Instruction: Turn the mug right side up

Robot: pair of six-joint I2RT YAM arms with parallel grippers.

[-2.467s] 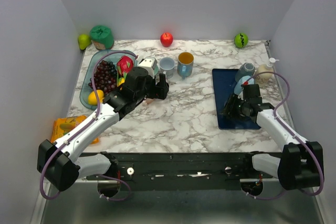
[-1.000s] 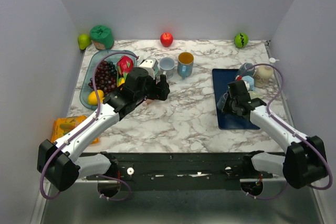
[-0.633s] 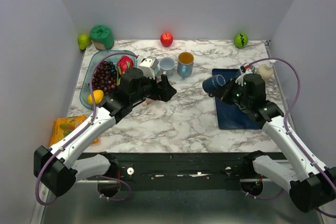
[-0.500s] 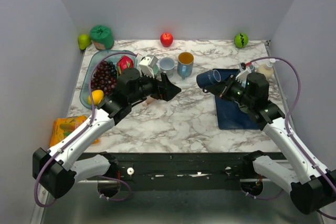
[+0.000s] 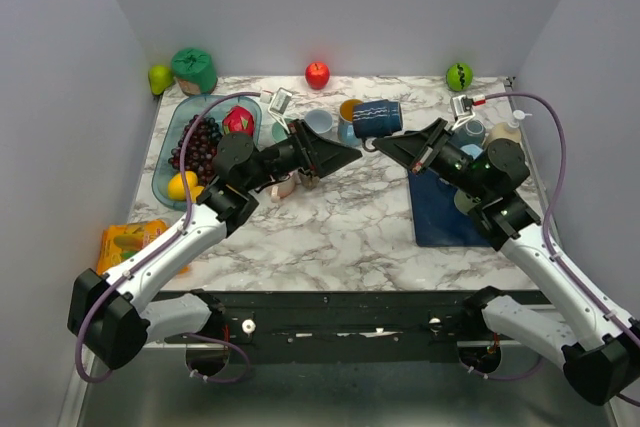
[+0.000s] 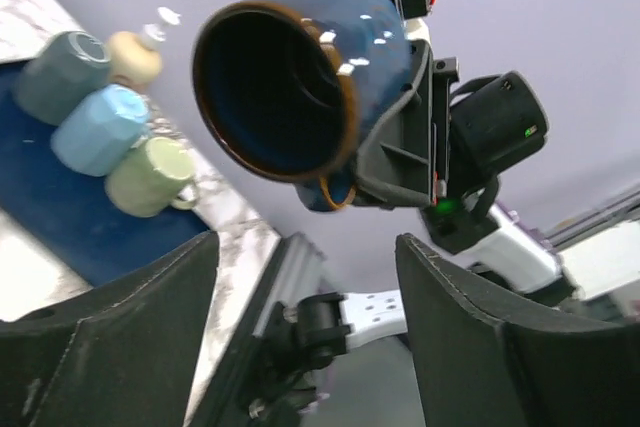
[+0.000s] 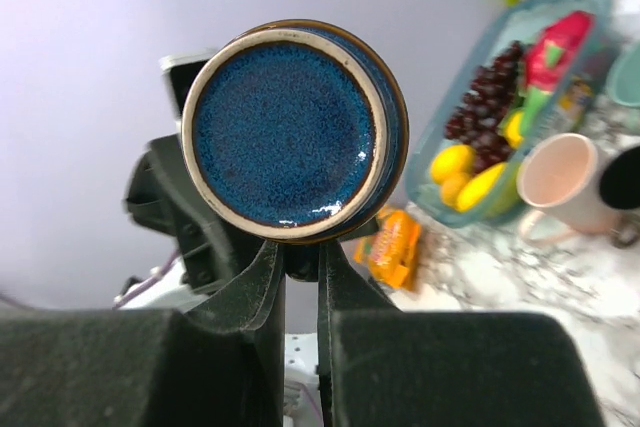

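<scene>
One dark blue mug: aloft over the worktop, lying sideways, long axis running arm to arm, mouth facing left, base facing right. Pinched at the handle by the right fingers, set narrow. Faced mouth-on by the left fingers, spread wide, empty, just short of the rim. Likely next: the left fingers taking the mug over from the right.
</scene>
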